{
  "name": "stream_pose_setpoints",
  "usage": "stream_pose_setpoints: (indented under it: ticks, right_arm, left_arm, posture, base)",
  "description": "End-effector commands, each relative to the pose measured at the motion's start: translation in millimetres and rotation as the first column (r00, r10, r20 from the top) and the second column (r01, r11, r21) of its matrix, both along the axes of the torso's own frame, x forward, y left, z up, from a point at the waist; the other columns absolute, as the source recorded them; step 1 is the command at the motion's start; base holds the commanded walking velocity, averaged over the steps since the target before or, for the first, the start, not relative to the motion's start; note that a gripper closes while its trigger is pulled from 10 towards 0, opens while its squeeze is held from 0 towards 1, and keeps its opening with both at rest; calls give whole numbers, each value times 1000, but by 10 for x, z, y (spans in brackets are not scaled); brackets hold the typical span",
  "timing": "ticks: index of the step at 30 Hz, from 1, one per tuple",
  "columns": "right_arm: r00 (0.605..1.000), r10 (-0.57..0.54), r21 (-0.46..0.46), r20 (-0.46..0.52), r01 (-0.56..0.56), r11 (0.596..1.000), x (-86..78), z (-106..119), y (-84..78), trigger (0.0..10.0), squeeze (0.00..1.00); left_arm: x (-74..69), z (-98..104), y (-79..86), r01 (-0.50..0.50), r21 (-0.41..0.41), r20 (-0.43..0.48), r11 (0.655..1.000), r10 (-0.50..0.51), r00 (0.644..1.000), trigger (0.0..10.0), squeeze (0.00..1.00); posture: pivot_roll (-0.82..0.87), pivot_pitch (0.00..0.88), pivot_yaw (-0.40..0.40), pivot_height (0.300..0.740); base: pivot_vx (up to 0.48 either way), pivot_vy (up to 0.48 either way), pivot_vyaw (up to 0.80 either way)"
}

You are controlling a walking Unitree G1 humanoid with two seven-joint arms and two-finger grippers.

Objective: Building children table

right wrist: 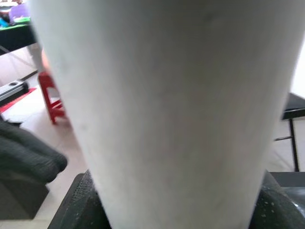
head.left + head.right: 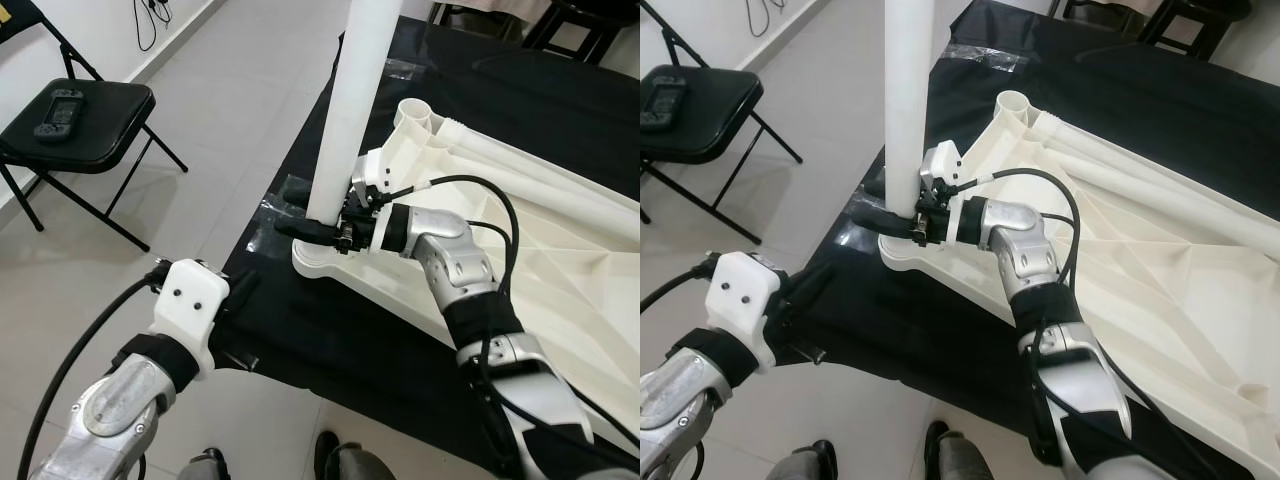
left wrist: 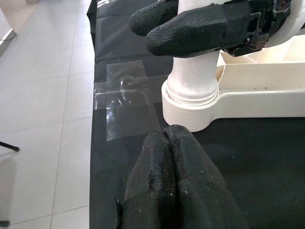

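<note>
Right gripper (image 2: pixel 322 229) clamps upright leg (image 2: pixel 350 110) seated in tabletop (image 2: pixel 560 260) socket; other legs remain unfitted.

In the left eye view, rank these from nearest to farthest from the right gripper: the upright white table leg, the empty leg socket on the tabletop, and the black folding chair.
1. Upright white table leg: gripped by the right gripper near its base.
2. Empty leg socket: beyond the gripper, at the upturned tabletop's far corner.
3. Black folding chair: far off on the robot's left, on the floor.
</note>
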State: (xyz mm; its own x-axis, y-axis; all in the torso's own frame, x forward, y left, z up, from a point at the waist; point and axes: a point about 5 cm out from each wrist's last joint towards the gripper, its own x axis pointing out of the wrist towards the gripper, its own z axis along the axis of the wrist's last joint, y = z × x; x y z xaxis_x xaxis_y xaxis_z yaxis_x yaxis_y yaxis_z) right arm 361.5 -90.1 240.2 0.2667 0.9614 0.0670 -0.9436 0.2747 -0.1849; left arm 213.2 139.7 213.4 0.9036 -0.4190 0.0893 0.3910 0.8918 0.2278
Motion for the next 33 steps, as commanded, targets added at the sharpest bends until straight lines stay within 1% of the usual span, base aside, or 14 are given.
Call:
stream_pose_setpoints:
  ticks: [1,6,7,8,11,21,22,23,25,26,30,31,32,33]
  right_arm:
    - [992,-97,33,-80,100,994,-8,-175,-74,0,0]
    - [925,-362,25,-118,367,930,-31,-349,-71,0,0]
    - [810,-566,-39,-154,567,823,-173,-593,-64,0,0]
    - [810,-566,-39,-154,567,823,-173,-593,-64,0,0]
    - [637,-761,-124,-126,751,649,-365,-829,-56,0,0]
    - [656,-745,-103,-124,738,667,-194,-753,159,0,0]
    - [653,-747,-96,-125,741,665,-186,-725,167,7059,0]
    - [653,-747,-77,-124,744,664,-172,-678,166,10000,0]
    - [681,-722,-49,-123,723,690,-159,-613,186,10000,0]
    - [724,-678,-5,-129,683,730,-135,-517,203,10000,1000]
    - [843,-524,93,-122,536,839,-125,-249,249,10000,1000]
    - [892,-439,126,-103,450,884,-123,-131,248,10000,867]
    - [921,-380,138,-81,388,911,-116,-50,235,10000,141]
    - [921,-380,138,-81,388,911,-116,-50,235,10000,141]
  left_arm:
    - [-25,-46,-26,11,-10,-23,1000,-12,1000,10000,0]
    - [-29,-43,-15,10,-9,-23,1000,-10,1000,10000,0]
    - [-30,-43,-7,9,-9,-25,1000,-9,1000,10000,0]
    - [-30,-43,-7,9,-9,-25,1000,-9,1000,10000,0]
    - [-26,-57,-24,21,-9,-31,1000,-21,999,10000,0]
    - [0,-28,3,5,-2,-14,1000,-5,1000,10000,0]
    - [1,-27,2,5,-2,-14,1000,-5,1000,10000,0]
    - [2,-27,-2,6,-3,-14,1000,-6,1000,10000,0]
    - [3,-29,-10,9,-3,-15,1000,-9,1000,10000,0]
    - [7,-30,-15,11,-4,-15,1000,-11,1000,10000,0]
    - [15,-30,-13,10,-4,-13,1000,-10,1000,10000,0]
    - [18,-28,-7,7,-5,-12,1000,-7,1000,10000,0]
    - [20,-24,-2,4,-5,-10,1000,-4,1000,10000,0]
    - [20,-24,-2,4,-5,-10,1000,-4,1000,10000,0]
  posture:
    - [111,287,-149,740]
    - [110,290,-152,740]
    - [99,295,-140,740]
    - [99,295,-140,740]
    - [101,278,-133,740]
    - [118,276,-142,740]
    - [118,276,-142,740]
    - [114,276,-140,740]
    - [112,275,-142,740]
    - [112,274,-143,740]
    - [114,271,-147,740]
    - [115,270,-148,740]
    - [117,270,-148,740]
    - [117,270,-148,740]
  base:
    - [0,0,0]
    - [0,0,0]
    - [0,0,0]
    - [0,0,0]
    - [0,0,0]
    - [0,0,0]
    - [0,0,0]
    - [0,0,0]
    - [0,0,0]
    - [0,0,0]
    - [0,0,0]
    - [0,0,0]
    - [0,0,0]
    - [0,0,0]
